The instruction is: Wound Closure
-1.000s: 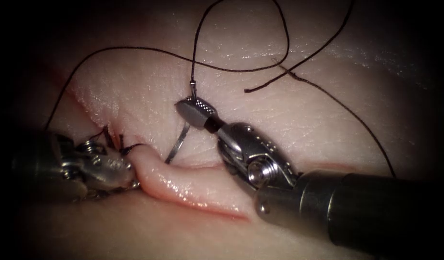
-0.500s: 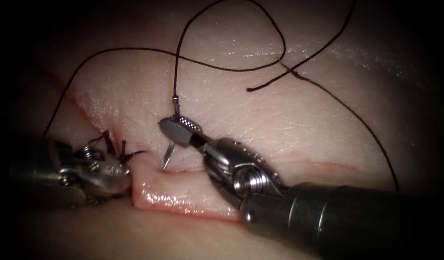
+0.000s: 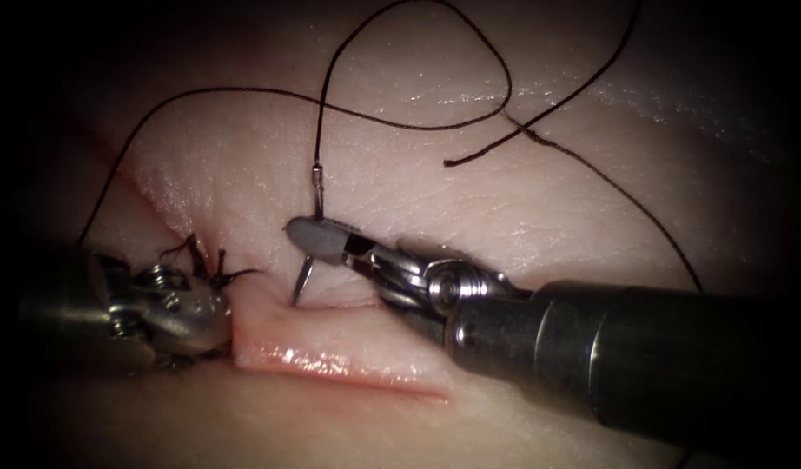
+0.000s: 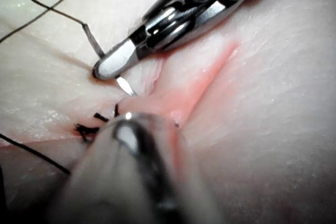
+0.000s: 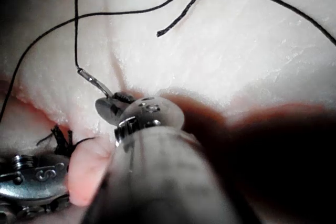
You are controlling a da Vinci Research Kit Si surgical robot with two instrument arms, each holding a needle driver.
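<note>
Our right needle driver (image 3: 318,239) pinches the curved needle (image 3: 303,280) near its threaded end, the point now down at the cut's upper lip. It has rolled there over the past second. Our left needle driver (image 3: 211,306) grips the tissue (image 3: 331,334) flap. Next, we judge, comes a steady bite. The suture thread (image 3: 418,126) lies looped above.

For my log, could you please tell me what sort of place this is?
Probably a surgical training bench: a right hand holding a curved needle near its thread end, dark thread, and cut tissue gripped by the left hand.
</note>
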